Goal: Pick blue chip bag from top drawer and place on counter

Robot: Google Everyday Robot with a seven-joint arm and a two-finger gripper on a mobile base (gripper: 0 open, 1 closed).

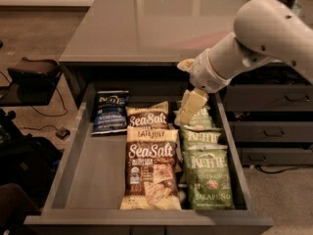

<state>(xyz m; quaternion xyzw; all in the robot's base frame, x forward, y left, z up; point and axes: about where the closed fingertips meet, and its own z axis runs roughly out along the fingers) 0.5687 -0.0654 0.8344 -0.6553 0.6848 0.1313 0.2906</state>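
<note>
The blue bag point(110, 112) at ten o'clock is showing "Kettle". The brown bags point(151, 173) are showing "Sea Salt", and the green bag point(209, 180) "Kettle" and "Jalapeño". The gripper point(188, 87) is hovering at two o'clock, fingers apart.

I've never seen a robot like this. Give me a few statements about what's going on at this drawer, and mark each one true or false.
1. The blue chip bag lies at the back left of the top drawer. True.
2. The gripper is holding the blue chip bag. False: it is open and empty, hanging over the rear of the green Kettle bags on the drawer's right side, apart from the blue bag.
3. The top drawer is shut. False: it stands pulled out below the counter.
4. The Sea Salt bags lie in the middle of the drawer, with the green Kettle bags to their right. True.
</note>
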